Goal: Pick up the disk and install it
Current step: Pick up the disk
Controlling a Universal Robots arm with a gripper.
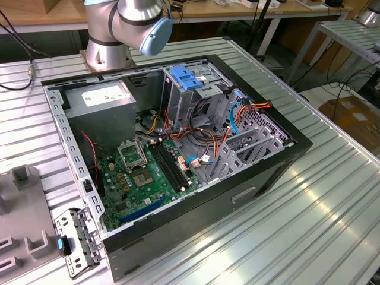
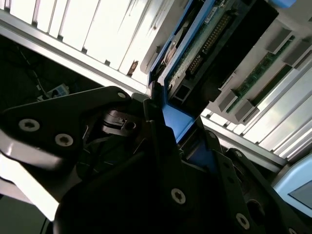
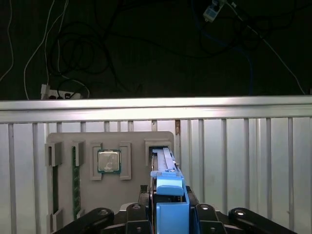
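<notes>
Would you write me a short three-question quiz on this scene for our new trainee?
1. True or false: the hand is shut on the disk.
2. Which lies in the tray's square pocket? A) chip B) fan C) screw
3. Fill in: in the exterior view, the case lies with its side ____.
Key: 1 true; 2 A; 3 open.

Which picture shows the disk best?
The second wrist view: there the disk shows its circuit-board face and a blue rail. The first wrist view shows it edge-on, held in the gripper.
</notes>
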